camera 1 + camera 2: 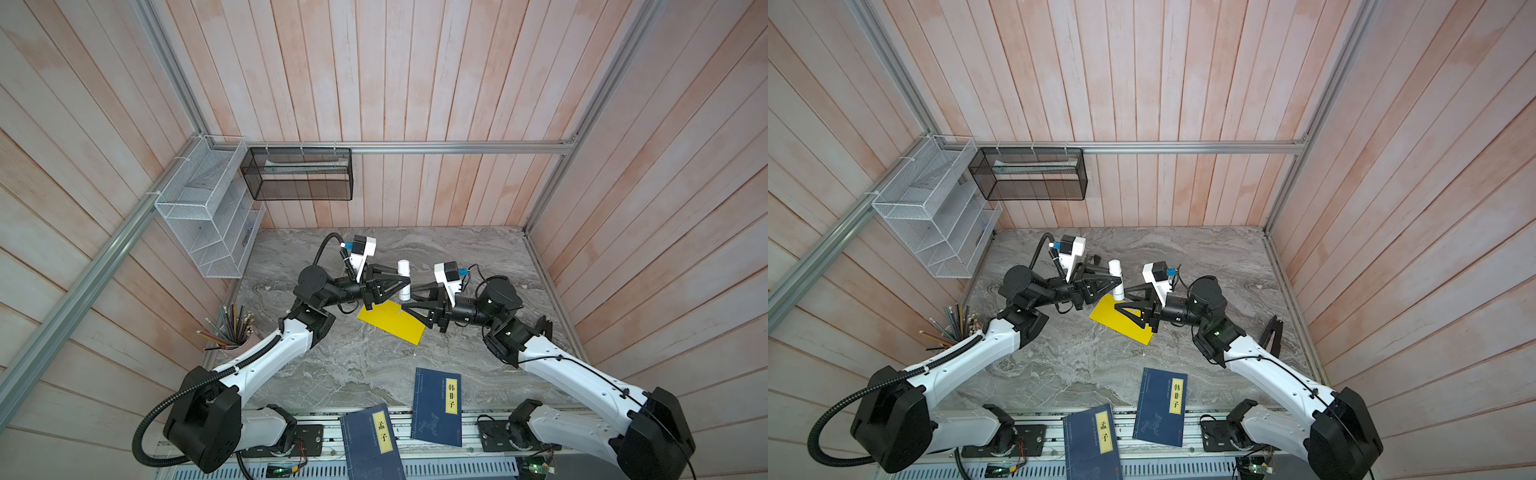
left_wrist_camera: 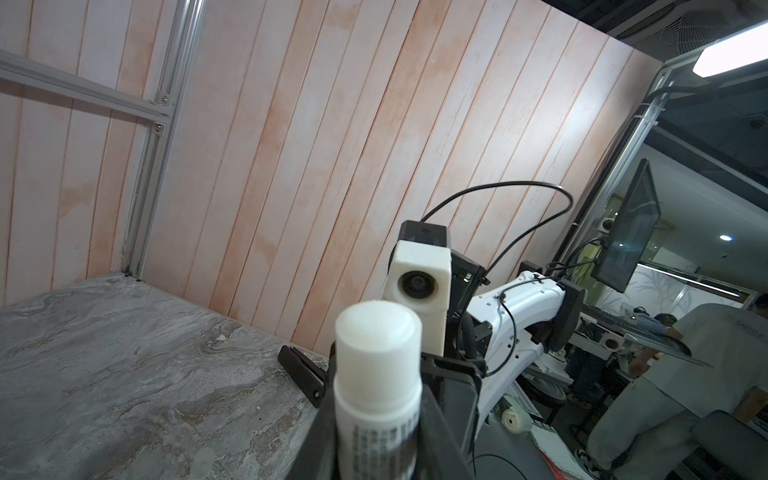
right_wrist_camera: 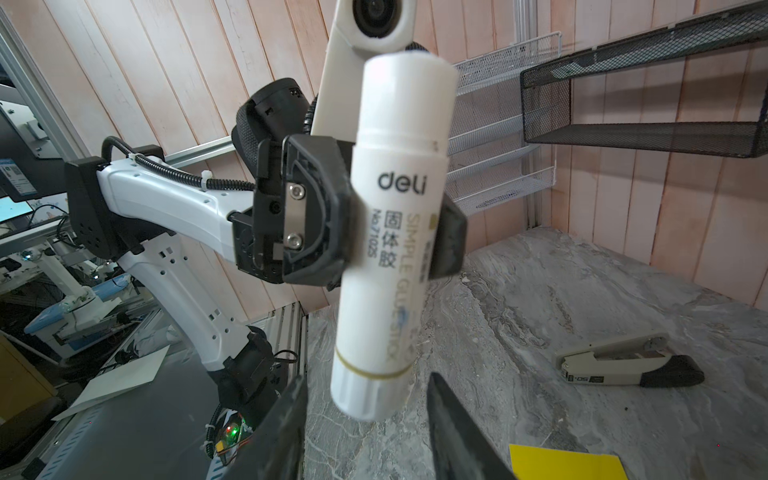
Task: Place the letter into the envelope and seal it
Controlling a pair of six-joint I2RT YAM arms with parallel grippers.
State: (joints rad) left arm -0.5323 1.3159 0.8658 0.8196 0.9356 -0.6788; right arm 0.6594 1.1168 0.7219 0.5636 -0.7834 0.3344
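Mid-frame in both top views, left fingers (image 1: 390,287) clamp an upright glue stick (image 1: 403,270); right fingers (image 1: 417,309) stand apart astride its lower end. The envelope (image 1: 392,324) lies flat on the table (image 1: 353,374) just beneath; no letter shows.

The left tool (image 1: 401,286) and right tool (image 1: 409,296) are partly hiding the envelope's (image 1: 392,325) far edge; a frame edge is cutting off the glue stick's (image 2: 376,374) base.

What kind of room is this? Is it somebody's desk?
Most likely a pretend desk inside a robot lab. The pencils, blue books and wire wall shelf look like a study, but the plank walls sit in a metal frame, and the left wrist view shows a person in a workshop beyond.
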